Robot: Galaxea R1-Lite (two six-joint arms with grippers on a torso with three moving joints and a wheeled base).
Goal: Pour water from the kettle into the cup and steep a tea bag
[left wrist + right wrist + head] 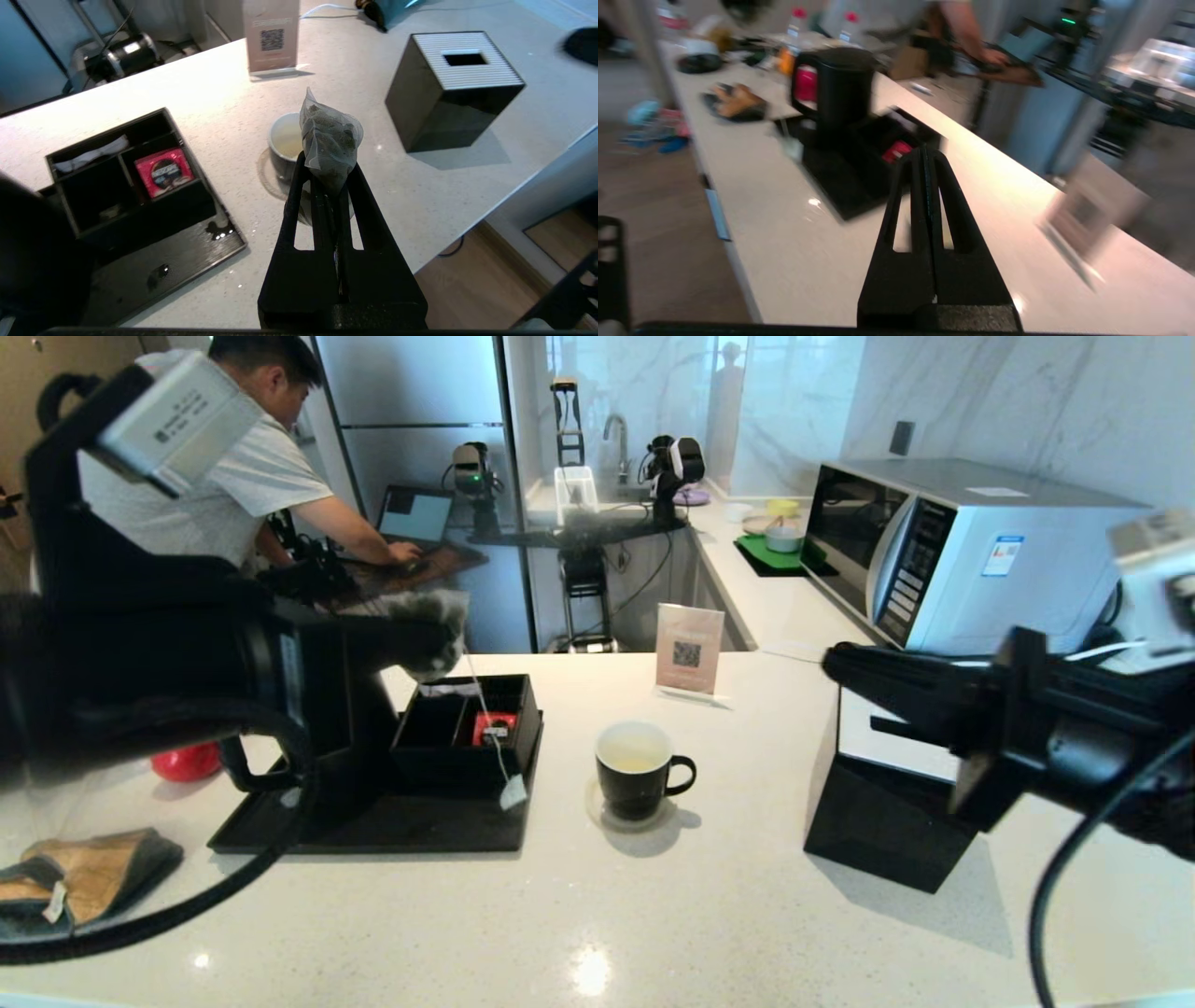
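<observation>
My left gripper (327, 164) is shut on the tea bag (330, 128), a greyish mesh sachet sticking out past the fingertips. It is held in the air, left of and above the cup (284, 140). In the head view the tea bag (431, 616) hangs over the black organiser, its string running down to the white tag (513, 793). The black cup (637, 775) stands mid-counter with pale water (633, 758) inside. The black kettle (837, 88) stands on the tray, mostly hidden behind my left arm in the head view. My right gripper (833, 665) hovers shut and empty, right of the cup.
A black tray (373, 829) carries a compartment box (439, 761) with a red packet (492, 726). A black tissue box (882, 812) stands right of the cup, a QR sign (689, 658) behind it, a microwave (962, 551) at the back right. A person works at the far left.
</observation>
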